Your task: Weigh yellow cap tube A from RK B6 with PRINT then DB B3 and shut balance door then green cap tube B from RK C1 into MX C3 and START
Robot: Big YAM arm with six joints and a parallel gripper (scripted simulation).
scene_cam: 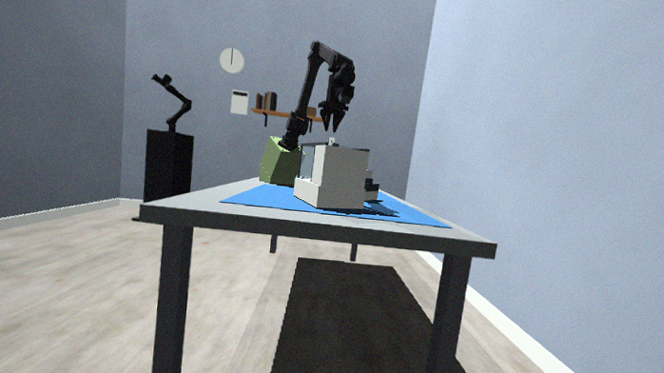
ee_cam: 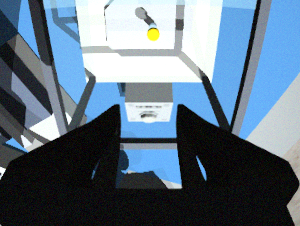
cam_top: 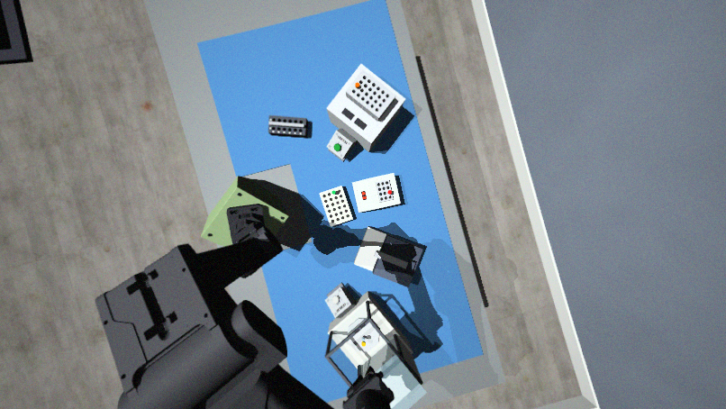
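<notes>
My gripper (scene_cam: pixel 329 130) (ee_cam: pixel 148 113) is partly open and empty, above the balance (cam_top: pixel 338 324) (scene_cam: pixel 343 178). Tube A's yellow cap (cam_top: pixel 363 343) (ee_cam: pixel 153 34) shows over the pan inside the glass box; the tube stands on the pan. The door pane (cam_top: pixel 409 388) (ee_cam: pixel 240 4) is slid back, so the box is open above the tube. The PRINT key (cam_top: pixel 336 299) (ee_cam: pixel 148 116) is on the sloping front. Tube B's green cap (cam_top: pixel 333 192) is in the rack (cam_top: pixel 350 217). The mixer (cam_top: pixel 373 137) has a green START key (cam_top: pixel 338 147). The balance's green lamp cannot be made out.
The dry block (cam_top: pixel 367 203) holds a red-capped tube (cam_top: pixel 390 192). An orange-capped tube (cam_top: pixel 358 85) is in the mixer. The magnet block (cam_top: pixel 287 125) lies left of the mixer. The spectrophotometer (cam_top: pixel 366 258) stands between dry block and balance. Dark frame bars surround the balance's glass box.
</notes>
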